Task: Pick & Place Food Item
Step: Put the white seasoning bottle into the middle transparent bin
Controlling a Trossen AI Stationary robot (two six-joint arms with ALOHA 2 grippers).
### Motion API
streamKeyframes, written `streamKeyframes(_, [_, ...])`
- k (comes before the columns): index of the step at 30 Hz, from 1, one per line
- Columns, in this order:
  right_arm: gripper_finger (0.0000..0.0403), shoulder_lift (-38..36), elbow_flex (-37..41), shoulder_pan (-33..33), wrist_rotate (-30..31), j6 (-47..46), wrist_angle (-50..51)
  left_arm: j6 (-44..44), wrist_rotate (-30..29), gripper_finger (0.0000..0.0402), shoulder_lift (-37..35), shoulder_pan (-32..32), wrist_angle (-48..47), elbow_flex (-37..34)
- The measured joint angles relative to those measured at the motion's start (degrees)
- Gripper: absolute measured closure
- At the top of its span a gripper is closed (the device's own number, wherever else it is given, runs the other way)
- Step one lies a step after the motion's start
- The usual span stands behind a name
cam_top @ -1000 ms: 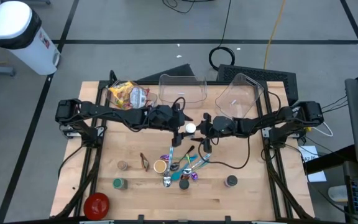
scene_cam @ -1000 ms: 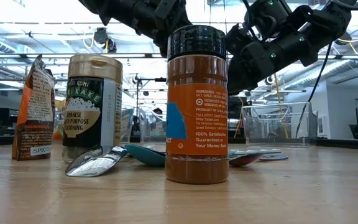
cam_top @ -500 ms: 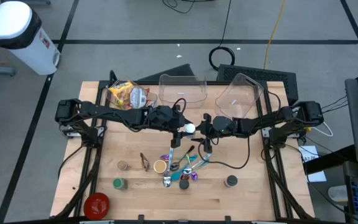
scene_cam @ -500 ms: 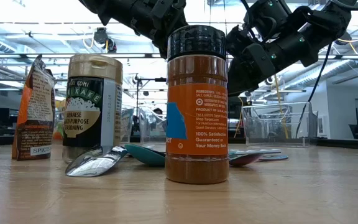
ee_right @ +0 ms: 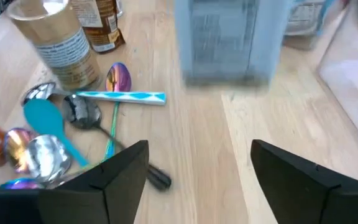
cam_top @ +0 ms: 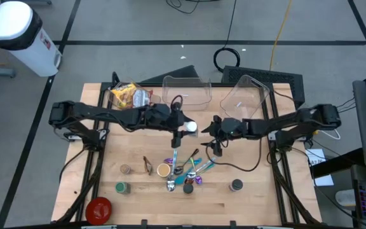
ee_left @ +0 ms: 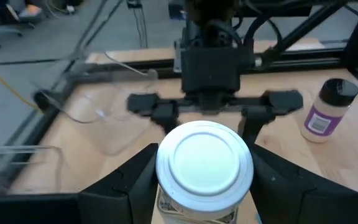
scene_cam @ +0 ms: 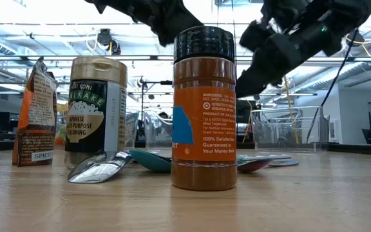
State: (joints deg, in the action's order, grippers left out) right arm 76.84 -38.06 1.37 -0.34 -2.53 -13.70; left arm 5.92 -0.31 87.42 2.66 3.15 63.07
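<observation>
**Handover done: the jar is mine**

My left pincer [cam_top: 182,126] is clamped halfway closed on the white-lidded jar [ee_left: 204,165], mid-frame in the high view. Just beyond it, my right pincer [cam_top: 211,128] has spread wide, let go and begun to back off rightward, empty. Placing should come next.

The cluster of spoons [cam_top: 186,170] at the counter [cam_top: 259,197] middle is the main obstacle: just above it the left end effector [cam_top: 184,127], closed on a white-lidded jar [cam_top: 190,127], faces the right end effector [cam_top: 212,129] with empty, parted fingers, leaving only a narrow gap between them. Left of the spoons stand small jars [cam_top: 125,170], a green-lidded jar [cam_top: 121,187] and a red lid [cam_top: 98,208]; right of them only a dark-lidded bottle [cam_top: 236,185] interrupts bare wood. Beyond the spoons, three clear bins [cam_top: 186,91] line the far edge.
</observation>
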Motion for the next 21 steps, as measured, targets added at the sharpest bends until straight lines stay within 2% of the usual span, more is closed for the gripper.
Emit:
streamKeyframes(5, [0.0121, -5.93, 0.74, 0.00, 0.10, -0.66, 2.97, 2.30, -4.05, 0.0191, -4.82, 2.17, -0.96, 0.00])
streamKeyframes(8, [0.0124, -8.96, 1.61, 0.00, 0.25, -1.31, 2.71, 1.48, -4.20, 0.0191, -7.45, 6.69, -0.47, 0.00])
streamKeyframes(11, [0.0127, -10.73, 2.71, 0.00, 0.31, -1.32, 1.24, -1.39, -1.60, 0.0191, -8.59, 13.18, -0.89, 0.02])
streamKeyframes(17, [0.0128, -12.13, 5.07, 0.02, 0.44, -1.32, -4.35, -6.13, 1.96, 0.0191, -5.65, 26.00, 0.40, 0.02])
streamKeyframes(21, [0.0129, -12.14, 5.20, 0.07, 1.42, -1.20, -5.39, -7.16, 2.14, 0.0191, -1.13, 31.25, 0.80, -0.02])
